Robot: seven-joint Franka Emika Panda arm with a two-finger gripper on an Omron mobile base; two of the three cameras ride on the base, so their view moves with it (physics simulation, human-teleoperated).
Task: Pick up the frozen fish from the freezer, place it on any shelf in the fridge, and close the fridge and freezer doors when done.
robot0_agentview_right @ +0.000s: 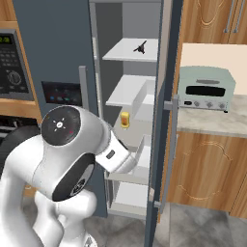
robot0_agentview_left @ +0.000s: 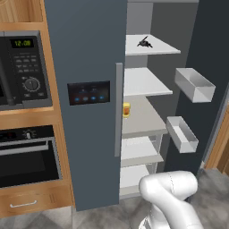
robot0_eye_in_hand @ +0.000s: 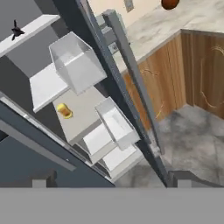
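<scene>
Kitchen with a slate-blue unit: the freezer door (robot0_agentview_left: 85, 89) is seen shut, the fridge door (robot0_agentview_left: 205, 67) swung open right. On the top shelf (robot0_agentview_left: 154, 48) the fish (robot0_agentview_left: 145, 43) is found. A yellow jar (robot0_agentview_left: 126, 109) is set lower. Gripper (robot0_eye_in_hand: 111, 183) tips are shown well apart.

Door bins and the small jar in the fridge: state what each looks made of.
The door bins look like clear or frosted plastic: pale, boxy, thin-walled, with the dark door faintly showing through. The small jar looks like glass or plastic with yellow-orange contents; it is too small to tell which. All is rendered, so these are guesses from looks.
</scene>
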